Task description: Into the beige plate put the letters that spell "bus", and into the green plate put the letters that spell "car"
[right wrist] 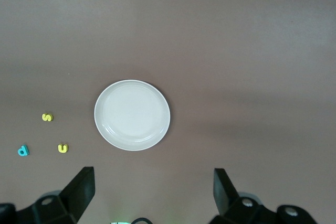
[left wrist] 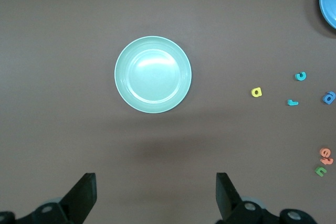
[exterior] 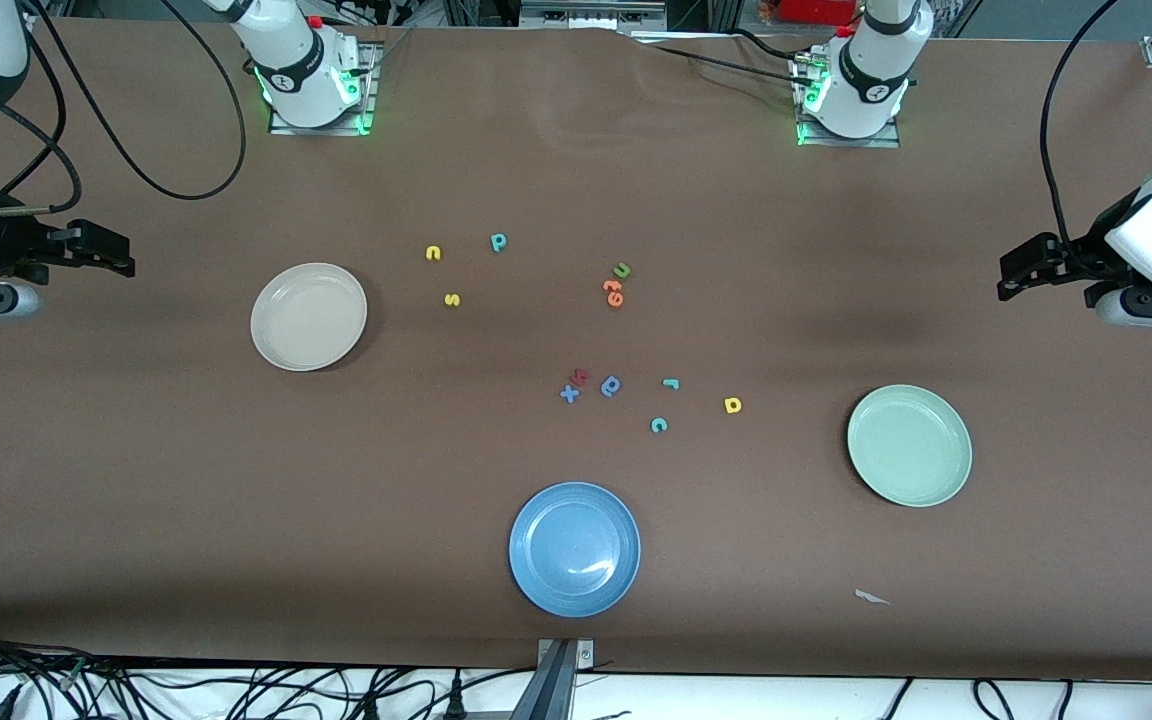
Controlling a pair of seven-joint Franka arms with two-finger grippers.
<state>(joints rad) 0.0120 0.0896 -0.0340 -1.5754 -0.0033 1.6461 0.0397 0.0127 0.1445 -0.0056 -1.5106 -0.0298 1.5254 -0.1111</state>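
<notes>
Nothing sorted yet. Yellow u (exterior: 433, 253), yellow s (exterior: 451, 299) and teal p (exterior: 498, 241) loose on the table (exterior: 186, 480) in a small cluster, just beside the beige plate (exterior: 308, 316) toward the table's middle, u and p farther from the front camera than s. Handy grouping: short carries into that plate, all within the right arm's end. Beige plate empty, flat, well apart from the other plates.

Teal c (exterior: 659, 425), teal r (exterior: 671, 383) and yellow a (exterior: 732, 405) scattered between the middle and the green plate (exterior: 909, 445), a closest to that plate, c nearest the front camera. Green plate also empty, at the left arm's end, so likely the left arm's share of the work.

Distractors mixed in: green u (exterior: 622, 270) touching the orange letters (exterior: 613, 292) near the middle; blue x (exterior: 569, 393) and blue round letter (exterior: 611, 386) just beside r and c, close enough to call for a careful pick. Blue plate (exterior: 574, 548) nearest the front camera, empty, no part in the task.

Right gripper (exterior: 101, 252) high over the table's edge past the beige plate, fingers spread wide, holding nothing, looking straight down on that plate. Left gripper (exterior: 1031, 265) likewise high at its own end near the green plate, fingers apart, empty. Both parked clear of the letters, seemingly at a start pose.
</notes>
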